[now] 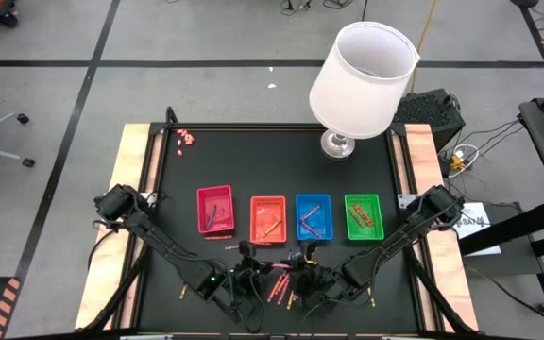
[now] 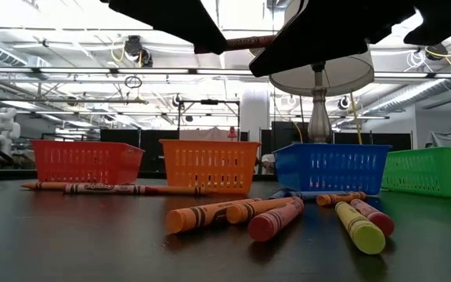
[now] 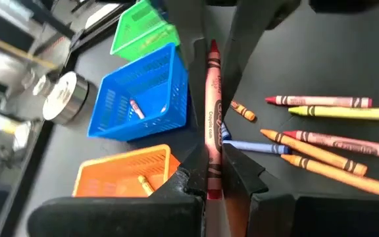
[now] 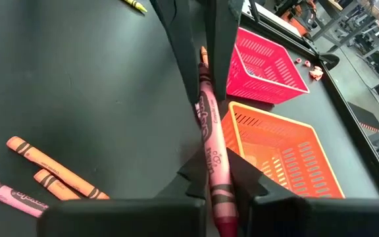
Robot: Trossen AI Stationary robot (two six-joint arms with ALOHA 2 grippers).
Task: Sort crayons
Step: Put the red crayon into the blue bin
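Observation:
One red crayon point(image 2: 245, 41) hangs level above the table's near middle, spanning between my two grippers. My left gripper point(image 3: 214, 172) is shut on one end and my right gripper point(image 4: 217, 172) on the other, their tips facing each other. Several loose crayons point(image 2: 272, 215), orange, red and yellow, lie flat on the black table below them. Four small trays stand in a row farther back: pink point(image 1: 215, 210), orange point(image 1: 268, 218), blue point(image 1: 314, 215) and green point(image 1: 364, 215), each with a few crayons inside. My left gripper pinches one end of the red crayon point(image 3: 212, 164) between its two fingers. The crayon runs straight out ahead in line with the fingers, toward my right gripper, clear of the table. My right gripper pinches the crayon's other end point(image 4: 214, 164) between its two fingers. The crayon sticks out forward along the fingers toward my left gripper, lifted clear and about level.
A white-shaded lamp point(image 1: 362, 80) stands at the table's far right. Tiny pink bits point(image 1: 185, 140) sit at the far left corner. Two crayons point(image 2: 108, 188) lie end to end in front of the pink and orange trays. Wooden rails point(image 1: 130, 189) border the table's sides.

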